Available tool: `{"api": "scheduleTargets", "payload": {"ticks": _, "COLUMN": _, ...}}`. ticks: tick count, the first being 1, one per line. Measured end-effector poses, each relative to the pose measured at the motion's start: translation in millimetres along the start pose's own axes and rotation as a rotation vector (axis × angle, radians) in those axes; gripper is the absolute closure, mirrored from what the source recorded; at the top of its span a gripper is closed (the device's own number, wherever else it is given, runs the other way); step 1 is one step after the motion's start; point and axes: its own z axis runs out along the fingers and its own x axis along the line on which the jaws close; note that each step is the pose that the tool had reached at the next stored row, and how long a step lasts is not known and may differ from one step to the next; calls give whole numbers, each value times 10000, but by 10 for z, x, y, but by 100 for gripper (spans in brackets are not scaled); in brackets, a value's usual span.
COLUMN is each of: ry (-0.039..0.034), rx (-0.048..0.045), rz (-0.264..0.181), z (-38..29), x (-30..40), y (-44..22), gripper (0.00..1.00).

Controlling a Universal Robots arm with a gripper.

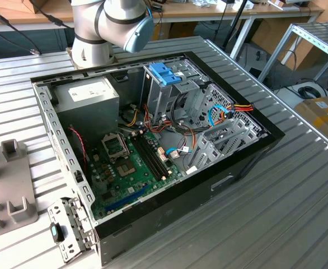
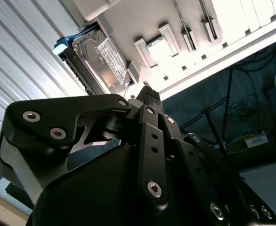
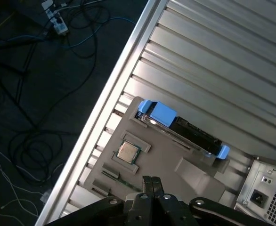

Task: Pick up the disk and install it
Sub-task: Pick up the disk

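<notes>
gripper (image 3: 151,179) closed, disk (image 3: 184,129) upright in grey tray (image 3: 175,162)

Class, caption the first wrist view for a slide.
Shut tool hovers near the grey tray where the disk stands on edge.

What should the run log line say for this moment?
stage: before pickup | disk: on edge in grey holder, untouched | pincer: shut, empty, apart from disk | computer case: open

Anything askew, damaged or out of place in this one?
Nothing stands out. The disk stands on edge in the grey fixture tray, untouched, and the gripper hovers apart from it, shut.
</notes>
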Motion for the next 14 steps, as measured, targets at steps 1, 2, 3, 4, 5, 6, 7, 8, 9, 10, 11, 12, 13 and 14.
{"api": "scheduleTargets", "payload": {"ticks": 1, "ry": 2, "rx": -1, "rz": -35, "z": 0, "x": 0, "y": 0, "gripper": 90}}
{"api": "scheduleTargets", "payload": {"ticks": 2, "ry": 3, "rx": -2, "rz": -65, "z": 0, "x": 0, "y": 0, "gripper": 90}}
{"api": "scheduleTargets", "payload": {"ticks": 3, "ry": 3, "rx": -2, "rz": -96, "z": 0, "x": 0, "y": 0, "gripper": 90}}
{"api": "scheduleTargets", "payload": {"ticks": 4, "ry": 5, "rx": -3, "rz": -128, "z": 0, "x": 0, "y": 0, "gripper": 90}}
{"api": "scheduleTargets", "payload": {"ticks": 5, "ry": 6, "rx": -4, "rz": -164, "z": 0, "x": 0, "y": 0, "gripper": 90}}
{"api": "scheduleTargets", "payload": {"ticks": 6, "ry": 8, "rx": -5, "rz": -204, "z": 0, "x": 0, "y": 0, "gripper": 90}}
{"api": "scheduleTargets", "payload": {"ticks": 7, "ry": 10, "rx": -6, "rz": -244, "z": 0, "x": 0, "y": 0, "gripper": 90}}
{"api": "scheduleTargets", "payload": {"ticks": 8, "ry": 12, "rx": -7, "rz": -277, "z": 0, "x": 0, "y": 0, "gripper": 90}}
{"api": "scheduleTargets", "payload": {"ticks": 9, "ry": 13, "rx": -8, "rz": -315, "z": 0, "x": 0, "y": 0, "gripper": 90}}
{"api": "scheduleTargets", "payload": {"ticks": 10, "ry": 15, "rx": -8, "rz": -347, "z": 0, "x": 0, "y": 0, "gripper": 90}}
{"api": "scheduleTargets", "payload": {"ticks": 11, "ry": 16, "rx": -9, "rz": -380, "z": 0, "x": 0, "y": 0, "gripper": 90}}
{"api": "scheduleTargets", "payload": {"ticks": 12, "ry": 18, "rx": -10, "rz": -416, "z": 0, "x": 0, "y": 0, "gripper": 90}}
{"api": "scheduleTargets", "payload": {"ticks": 13, "ry": 19, "rx": -11, "rz": -450, "z": 0, "x": 0, "y": 0, "gripper": 90}}
{"api": "scheduleTargets", "payload": {"ticks": 14, "ry": 20, "rx": -12, "rz": -484, "z": 0, "x": 0, "y": 0, "gripper": 90}}
